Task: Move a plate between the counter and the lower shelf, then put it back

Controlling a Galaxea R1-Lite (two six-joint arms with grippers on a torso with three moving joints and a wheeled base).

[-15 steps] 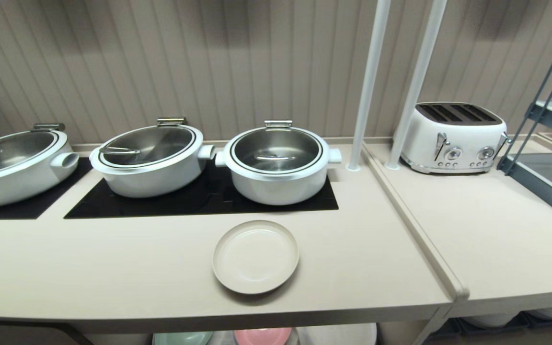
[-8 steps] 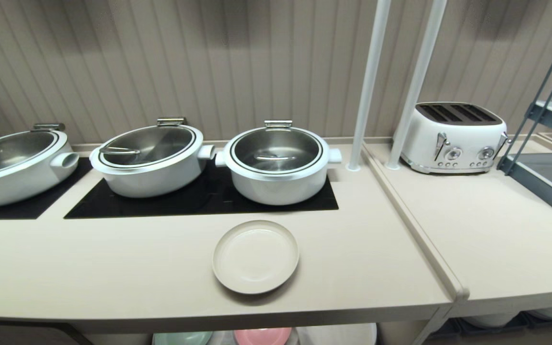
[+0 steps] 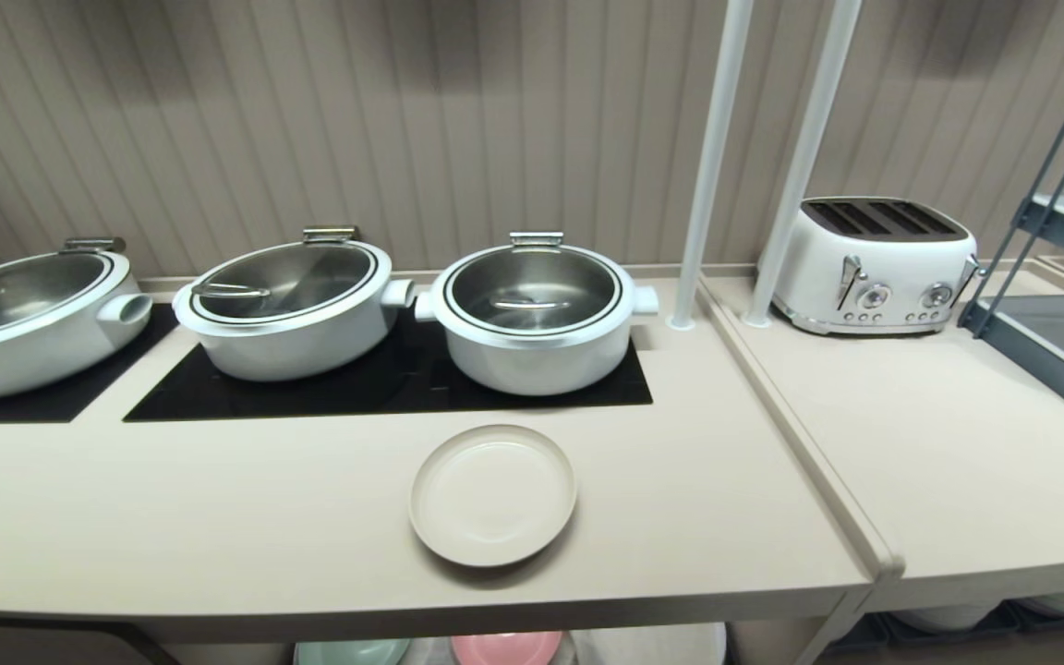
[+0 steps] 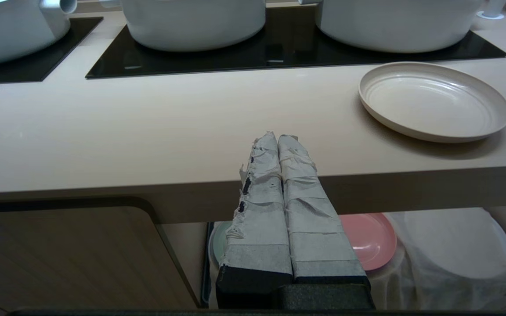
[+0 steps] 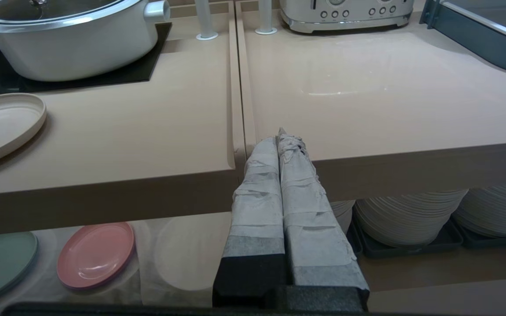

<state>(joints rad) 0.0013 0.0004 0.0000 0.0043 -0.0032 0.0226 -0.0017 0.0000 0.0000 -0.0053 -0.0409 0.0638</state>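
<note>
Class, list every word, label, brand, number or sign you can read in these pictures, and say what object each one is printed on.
None can be read.
The toaster has knobs and small buttons, but any marks on them are too small to read.
The pots, the plate and the counter show no text.

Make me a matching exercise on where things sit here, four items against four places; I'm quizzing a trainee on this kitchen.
Things:
1. cream plate
2. pink plate
3. toaster
4. white pots

Places:
A. on the black cooktop panels
B. lower shelf, on the white cloth
C. plain worktop right of the poles
D. bare counter, in front of the pots

Pairs: 1-D, 2-B, 3-C, 4-A
</note>
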